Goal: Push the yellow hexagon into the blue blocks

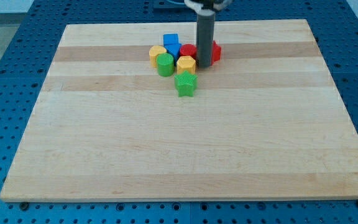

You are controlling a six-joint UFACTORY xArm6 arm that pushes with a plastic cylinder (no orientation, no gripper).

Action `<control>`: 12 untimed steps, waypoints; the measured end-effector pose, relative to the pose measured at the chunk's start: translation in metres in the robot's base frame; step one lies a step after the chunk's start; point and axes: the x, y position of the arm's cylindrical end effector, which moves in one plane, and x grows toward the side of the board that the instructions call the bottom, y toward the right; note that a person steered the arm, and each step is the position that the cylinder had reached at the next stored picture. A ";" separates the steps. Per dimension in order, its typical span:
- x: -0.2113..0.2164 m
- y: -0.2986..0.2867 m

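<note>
The yellow hexagon (186, 64) sits in a tight cluster near the view's top centre of the wooden board (185, 143). Two blue blocks (171, 43) lie just up and left of it, one behind the other; their shapes are hard to make out. My tip (204, 65) rests on the board right beside the yellow hexagon's right side, touching or nearly touching it. A red block (188, 51) lies just behind the hexagon, right of the blue blocks. Another red block (215, 51) shows behind the rod on its right.
A yellow heart-like block (157, 53) and a green cylinder (165, 64) stand at the cluster's left. A green star (186, 83) lies just below the hexagon. The board's top edge is close behind the cluster.
</note>
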 end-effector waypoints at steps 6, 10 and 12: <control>0.117 -0.028; 0.047 -0.037; 0.005 -0.037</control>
